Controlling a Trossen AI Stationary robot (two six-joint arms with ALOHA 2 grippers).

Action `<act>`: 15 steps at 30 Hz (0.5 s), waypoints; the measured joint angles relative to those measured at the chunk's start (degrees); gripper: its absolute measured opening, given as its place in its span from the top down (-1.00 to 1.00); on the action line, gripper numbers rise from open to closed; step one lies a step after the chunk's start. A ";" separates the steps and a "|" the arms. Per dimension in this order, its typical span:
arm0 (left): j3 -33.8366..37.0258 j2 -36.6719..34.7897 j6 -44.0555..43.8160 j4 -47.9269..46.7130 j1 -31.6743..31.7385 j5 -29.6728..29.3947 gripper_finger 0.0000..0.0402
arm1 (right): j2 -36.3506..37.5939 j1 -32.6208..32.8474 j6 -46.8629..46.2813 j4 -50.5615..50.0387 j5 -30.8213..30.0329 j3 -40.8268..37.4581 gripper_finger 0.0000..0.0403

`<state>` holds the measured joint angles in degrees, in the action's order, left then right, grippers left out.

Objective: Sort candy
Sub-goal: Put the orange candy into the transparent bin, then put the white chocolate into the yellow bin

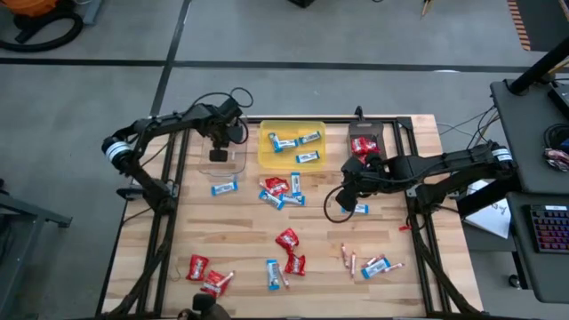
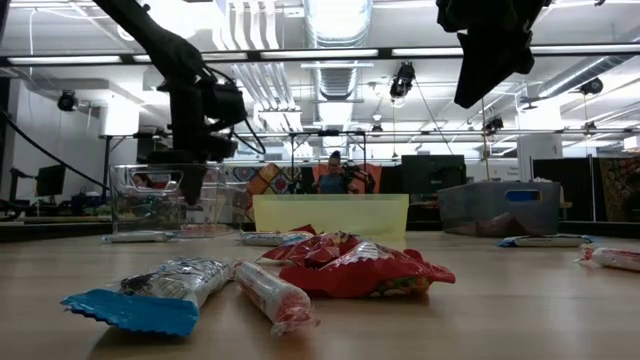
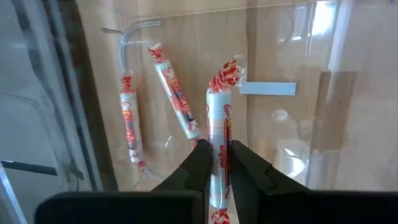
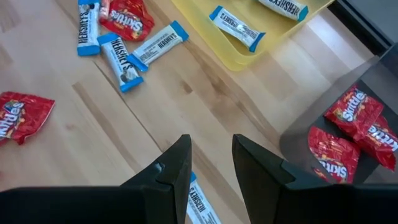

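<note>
Left pincer (image 3: 214, 163): over the clear tray (image 1: 233, 160) at the desk's far left; fingers clenched on a pinkish stick (image 3: 218, 134), held upright between them.
Clear tray contents: two more sticks (image 3: 177, 98) lying flat on the bottom.
Right pincer (image 4: 211, 163): above the desk (image 1: 240, 236) just in front of the dark tray (image 1: 366, 135); fingers parted, nothing gripped; a blue-and-white bar (image 4: 200, 208) directly beneath.
Yellow tray (image 1: 267, 158): four blue-and-white bars inside.
Dark tray contents: red packets (image 4: 351, 115).
Unsorted candy: cluster of bars and red packets at desk centre (image 1: 281, 190); lone bar (image 1: 224, 188) just in front of the clear tray; further packets, bars and sticks along the near edge.
Risk, left side: stick gripped low on its length; on release, likely to topple rather than drop flat, possibly leaning on the tray wall or landing across the two sticks already there.
Risk, wrapper: crinkled end may cling to a finger and lift back out.
Risk, right side: flat bar hard to pinch off the wood; fingertips may skid and push it away.
Risk, sorting: bars and packets overlapping at centre; two pieces could come up together.
</note>
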<state>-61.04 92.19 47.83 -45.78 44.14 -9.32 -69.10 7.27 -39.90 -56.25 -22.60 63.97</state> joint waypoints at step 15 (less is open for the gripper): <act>0.00 -0.42 -0.32 2.31 0.22 -3.28 0.39 | 0.00 0.00 0.00 1.75 0.01 0.12 0.45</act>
<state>-61.04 91.77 47.51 -43.48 44.36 -12.60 -69.10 7.27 -39.90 -54.50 -22.59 64.10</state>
